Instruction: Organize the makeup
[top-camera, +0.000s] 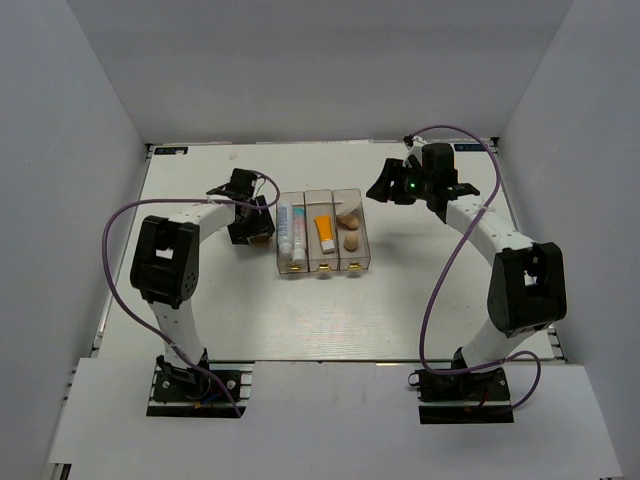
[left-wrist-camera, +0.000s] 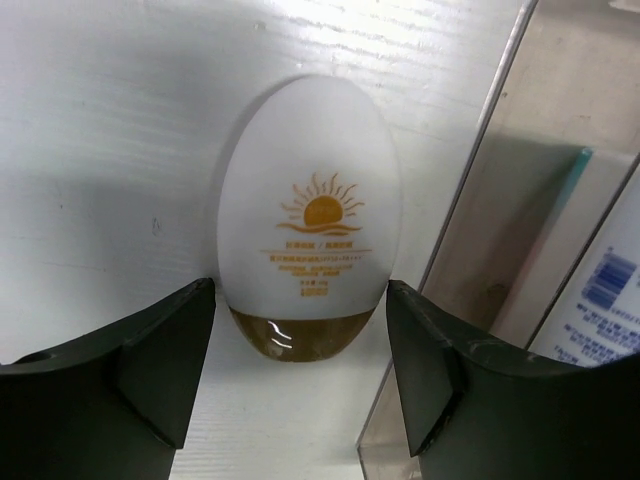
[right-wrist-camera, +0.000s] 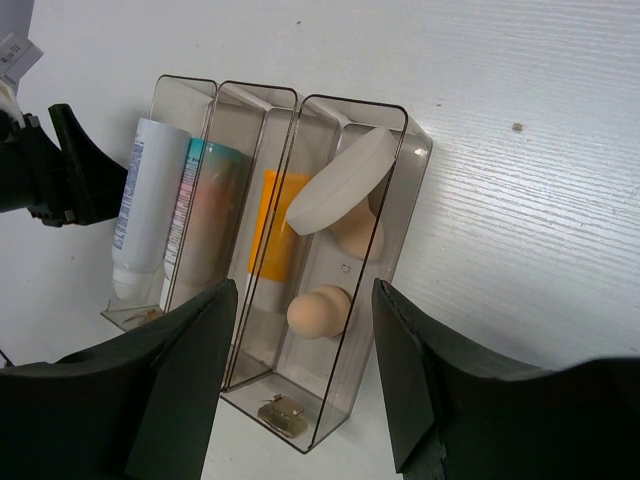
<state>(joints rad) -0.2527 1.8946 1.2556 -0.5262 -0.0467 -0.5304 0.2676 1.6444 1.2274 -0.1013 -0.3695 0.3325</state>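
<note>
White plastic, egg-shaped and printed with an orange sun, the sunscreen bottle (left-wrist-camera: 308, 200) lies flat on the worktop (left-wrist-camera: 110, 120), its amber cap towards the left gripper (left-wrist-camera: 300, 300). That gripper's jaws stand spread on either side of the bottle's cap end and hold nothing. The step in hand looks like picking this bottle up for the clear three-compartment box (left-wrist-camera: 478, 200) just beside it.

To do it well, the fingers should probably close across the bottle's broad middle rather than the tapering cap end, where a smooth curved shell could squirt out. The finger on the box side has little room, so it should descend without nudging the wall.

The left wrist view alone shows the whole bottle; from above, the arm hides all but its amber end. The right wrist view shows what is already sorted: a white tube (right-wrist-camera: 140, 200) and a pink-blue gradient tube (right-wrist-camera: 200, 215) in one compartment, an orange tube (right-wrist-camera: 275, 225) in the middle, and the round puff (right-wrist-camera: 340, 180) leaning over peach sponges (right-wrist-camera: 318, 310) in the third. The right gripper (right-wrist-camera: 303, 300) hangs apart-jawed and empty just to the right of the box.
</note>
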